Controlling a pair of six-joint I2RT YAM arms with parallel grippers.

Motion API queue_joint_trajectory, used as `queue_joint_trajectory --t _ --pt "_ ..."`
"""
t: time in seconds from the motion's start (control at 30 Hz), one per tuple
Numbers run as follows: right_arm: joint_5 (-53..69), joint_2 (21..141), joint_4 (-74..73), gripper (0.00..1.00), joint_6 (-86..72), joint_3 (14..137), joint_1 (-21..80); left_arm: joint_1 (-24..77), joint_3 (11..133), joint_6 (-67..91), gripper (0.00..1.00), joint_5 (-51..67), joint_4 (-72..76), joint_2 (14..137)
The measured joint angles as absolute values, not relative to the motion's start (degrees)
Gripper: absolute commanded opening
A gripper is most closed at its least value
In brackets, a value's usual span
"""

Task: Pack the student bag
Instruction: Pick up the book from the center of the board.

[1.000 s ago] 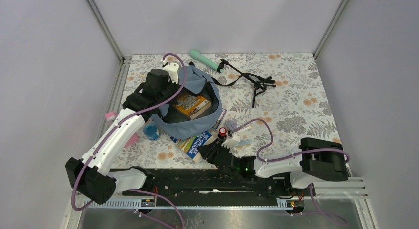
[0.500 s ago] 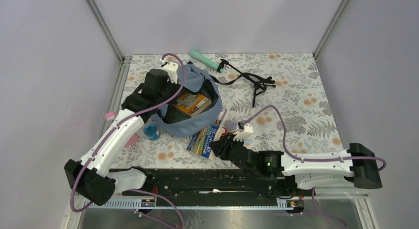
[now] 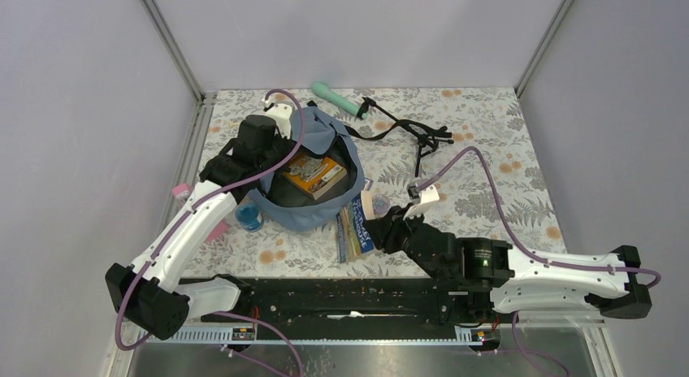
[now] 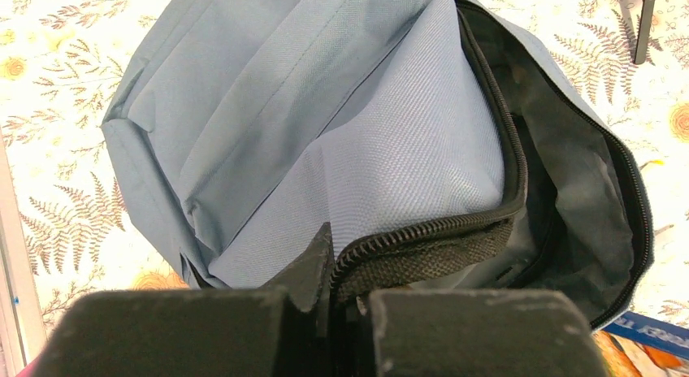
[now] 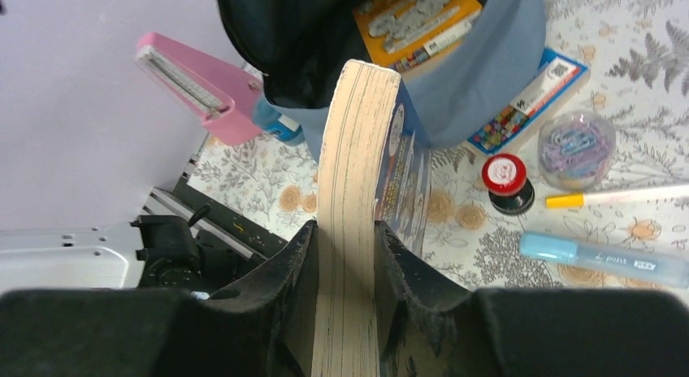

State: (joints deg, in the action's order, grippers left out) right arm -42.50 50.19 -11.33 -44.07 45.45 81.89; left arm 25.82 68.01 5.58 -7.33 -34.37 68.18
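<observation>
The student bag (image 3: 302,213) lies open-mouthed at the rear left of the floral tabletop (image 3: 504,149), with an orange book (image 3: 313,172) inside. The left claw (image 4: 331,267) is clenched on the bag's zipper edge. The right claw (image 5: 345,251) grasps a thick paperback (image 5: 357,149), held on edge at the bag's near rim.

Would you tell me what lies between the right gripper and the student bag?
Only the book that the right gripper clamps. In the right wrist view, it runs from the gripper up to the open rim of the student bag.
</observation>
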Motion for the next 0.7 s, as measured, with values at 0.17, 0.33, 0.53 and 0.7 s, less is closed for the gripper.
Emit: queue_joint_trajectory --t 0.17,0.33,0.53,0.7 --pt "-41.0 49.8 -11.5 0.0 -40.7 49.2 80.6 25.8 68.0 5.4 0.0 -7.9 -34.4 68.2" --pt "-38.0 51.7 -11.8 0.0 -38.5 53.3 79.1 25.8 68.0 5.0 0.0 -9.2 -34.4 68.2" --pt "-34.0 54.0 -12.0 0.0 -36.5 60.2 77.5 25.9 68.2 4.5 0.0 -11.8 -35.2 69.9" --pt "-30.7 56.2 -8.9 0.0 -36.4 61.2 72.4 25.9 68.2 4.4 0.0 -12.0 -36.4 70.7"
